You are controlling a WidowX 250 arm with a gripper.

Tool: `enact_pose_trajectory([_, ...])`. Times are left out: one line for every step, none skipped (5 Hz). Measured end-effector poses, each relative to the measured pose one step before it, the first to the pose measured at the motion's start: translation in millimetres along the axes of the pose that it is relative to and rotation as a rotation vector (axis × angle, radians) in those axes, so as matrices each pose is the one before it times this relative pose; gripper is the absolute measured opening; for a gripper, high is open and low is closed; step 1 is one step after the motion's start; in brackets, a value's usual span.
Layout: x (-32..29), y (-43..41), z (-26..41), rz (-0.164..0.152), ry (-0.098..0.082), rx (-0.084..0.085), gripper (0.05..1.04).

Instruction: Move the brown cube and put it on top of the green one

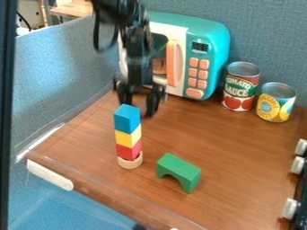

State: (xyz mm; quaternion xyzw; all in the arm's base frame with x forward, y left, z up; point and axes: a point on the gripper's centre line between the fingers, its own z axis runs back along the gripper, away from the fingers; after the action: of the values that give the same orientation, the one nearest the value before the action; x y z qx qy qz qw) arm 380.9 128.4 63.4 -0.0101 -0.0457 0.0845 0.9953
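The black gripper [141, 103] hangs in front of the toy microwave, just behind the top of a block stack, with its fingers apart. The stack has a blue cube [127, 118] on top, then a yellow block [129, 135], a red block [129, 150] and a round light-wood piece [130, 162] at the bottom. To its right, a green arch-shaped block [179, 170] lies on the brown surface. I see no clearly brown cube and no green cube.
A teal and white toy microwave [207, 58] stands at the back. Right of it are a tomato sauce can [241, 87] and a yellow-labelled can [276, 102]. White knobs [297, 165] line the right edge, and a white handle [50, 174] is at the front left.
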Motion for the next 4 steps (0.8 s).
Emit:
enact_pose_trajectory([12.61, -17.24, 32.95, -0.0002, -0.0441, 0.0238, 0.788])
enact_pose_trajectory([2.07, -6.91, 7.02, 0.0103, 0.0092, -0.0034, 0.788])
enact_pose_trajectory([-1.85, -12.83, 0.26, 0.0134, 0.0172, -0.0244, 0.788])
enact_pose_trajectory([-1.73, -39.85, 23.68, -0.0478, -0.0515, -0.0506, 0.788])
